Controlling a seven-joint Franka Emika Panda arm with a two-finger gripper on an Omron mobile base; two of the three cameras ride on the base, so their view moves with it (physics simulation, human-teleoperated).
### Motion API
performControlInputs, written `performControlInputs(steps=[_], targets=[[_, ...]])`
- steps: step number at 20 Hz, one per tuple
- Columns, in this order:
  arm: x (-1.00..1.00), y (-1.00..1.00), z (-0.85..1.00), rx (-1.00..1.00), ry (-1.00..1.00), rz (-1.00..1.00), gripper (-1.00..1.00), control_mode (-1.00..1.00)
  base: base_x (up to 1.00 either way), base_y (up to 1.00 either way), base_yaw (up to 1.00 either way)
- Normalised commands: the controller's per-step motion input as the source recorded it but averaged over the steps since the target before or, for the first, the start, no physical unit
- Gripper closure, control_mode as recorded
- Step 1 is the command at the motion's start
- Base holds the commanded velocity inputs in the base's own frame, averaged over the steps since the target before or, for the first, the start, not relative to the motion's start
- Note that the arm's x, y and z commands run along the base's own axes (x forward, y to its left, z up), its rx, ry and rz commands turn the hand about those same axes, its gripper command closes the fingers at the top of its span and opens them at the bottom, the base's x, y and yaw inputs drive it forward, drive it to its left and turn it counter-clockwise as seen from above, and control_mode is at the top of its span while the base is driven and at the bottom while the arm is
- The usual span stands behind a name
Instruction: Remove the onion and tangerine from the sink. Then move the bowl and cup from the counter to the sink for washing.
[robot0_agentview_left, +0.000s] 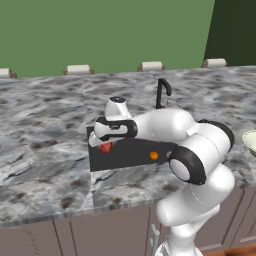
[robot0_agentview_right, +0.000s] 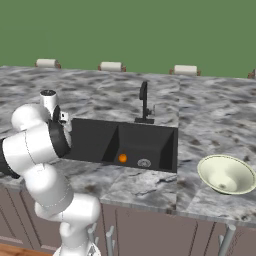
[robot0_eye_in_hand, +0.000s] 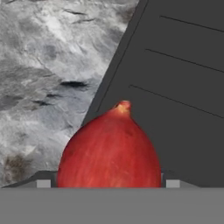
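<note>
The jaws stand wide, 1 finger on each side of the glossy red onion (robot0_eye_in_hand: 109, 151). They hold it. It hangs above the black sunken sink (robot0_eye_in_hand: 183, 87).

The sink (robot0_agentview_right: 125, 142) sat sunk in the bench (robot0_agentview_right: 210, 110) at the centre of the right base view, with the faucet (robot0_agentview_right: 144, 102) on its far rim. The tangerine (robot0_agentview_right: 122, 158) lay in the basin toward its near wall, just left of the drain (robot0_agentview_right: 144, 162). The onion (robot0_agentview_left: 105, 147) hung above the basin's left end in the left base view, with the pincer (robot0_agentview_left: 102, 141) at it. The bowl (robot0_agentview_right: 226, 174) stood on the bench at the lower right of the right base view, well apart from the sink.
</note>
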Motion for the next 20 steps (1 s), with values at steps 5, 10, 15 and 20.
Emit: performControlInputs(steps=[5,10,15,20], targets=[[0.00,0.56,-0.03,0.00,0.00,0.14,1.00,-1.00,0.00,0.00,0.00],[0.00,0.55,-0.05,0.00,0.00,0.12,1.00,-1.00,0.00,0.00,0.00],[0.00,0.52,-0.11,0.00,0.00,0.10,1.00,-1.00,0.00,0.00,0.00],[0.04,0.46,-0.17,0.00,0.00,0.03,1.00,-1.00,0.00,0.00,0.00]])
